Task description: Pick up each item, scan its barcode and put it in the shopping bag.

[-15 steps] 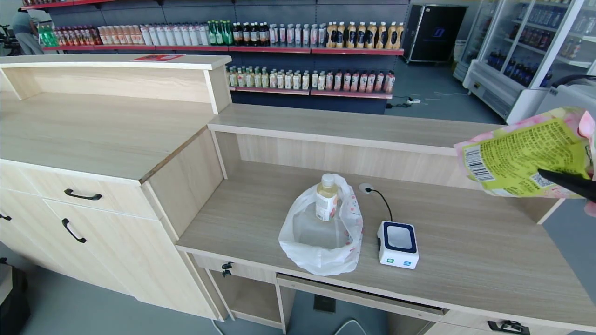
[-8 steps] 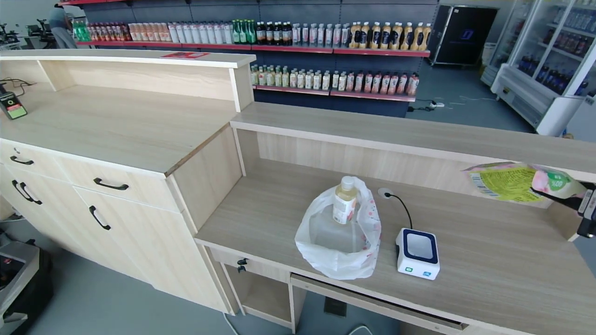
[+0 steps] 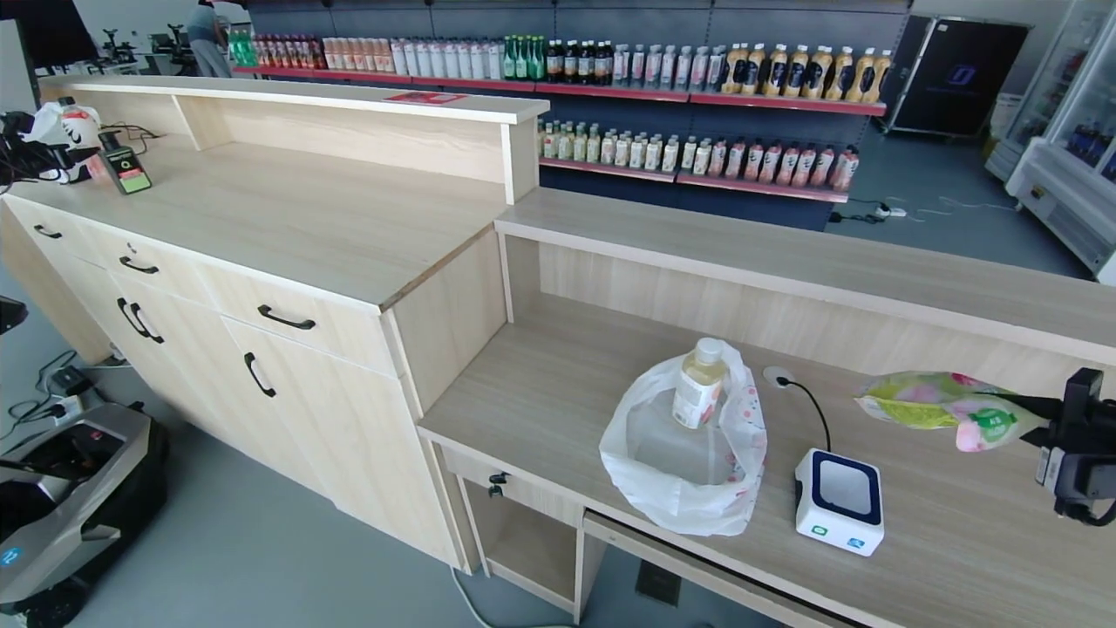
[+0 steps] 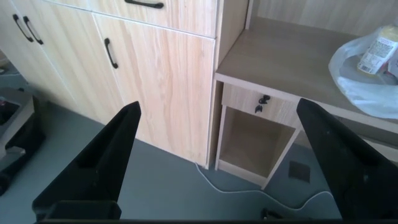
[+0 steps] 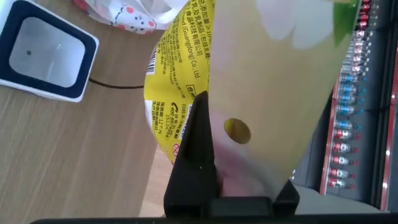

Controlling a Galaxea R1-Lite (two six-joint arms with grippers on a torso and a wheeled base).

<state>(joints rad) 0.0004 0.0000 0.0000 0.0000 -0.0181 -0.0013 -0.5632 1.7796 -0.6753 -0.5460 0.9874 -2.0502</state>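
My right gripper (image 3: 1016, 417) is shut on a pink and green snack packet (image 3: 933, 405), held flat a little above the counter, to the right of the scanner (image 3: 839, 501). The wrist view shows the snack packet (image 5: 249, 81) pinched between the fingers, with the scanner (image 5: 43, 56) on the wood below. The white shopping bag (image 3: 689, 453) stands open to the scanner's left with a bottle (image 3: 697, 384) upright inside. My left gripper (image 4: 217, 155) hangs open over the floor in front of the cabinets; the bag (image 4: 367, 68) lies off to one side.
The scanner's black cable (image 3: 806, 397) runs to a hole in the counter (image 3: 959, 541). A raised ledge (image 3: 785, 262) backs the counter. A taller cabinet (image 3: 261, 227) stands on the left with a small device (image 3: 122, 166) on it. Drink shelves line the back.
The camera has swung left. My right gripper has lowered the snack packet from high up to just above the counter and turned it flat.
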